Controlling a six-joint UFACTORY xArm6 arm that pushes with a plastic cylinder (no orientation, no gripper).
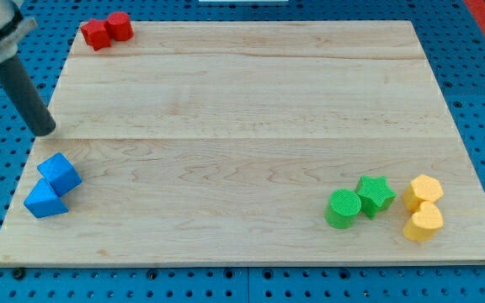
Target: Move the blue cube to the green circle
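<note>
Blue pegboard surface (226, 286) under pale wooden board (251, 93).

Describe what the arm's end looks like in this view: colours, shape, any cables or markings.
A straight, dark grey to black cylindrical rod, matt and plain, ending in my tip, which is flat and round-edged. Above it sits a wider, lighter grey metallic collar, cut off by the view's top left corner. No cables, labels or markings show.

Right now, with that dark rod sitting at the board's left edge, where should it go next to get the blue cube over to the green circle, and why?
Probably my tip should slide down to the view's left of the blue cube. It now sits above the cube, not touching, while the green circle lies far toward the view's right, so the push must come from the left.
</note>
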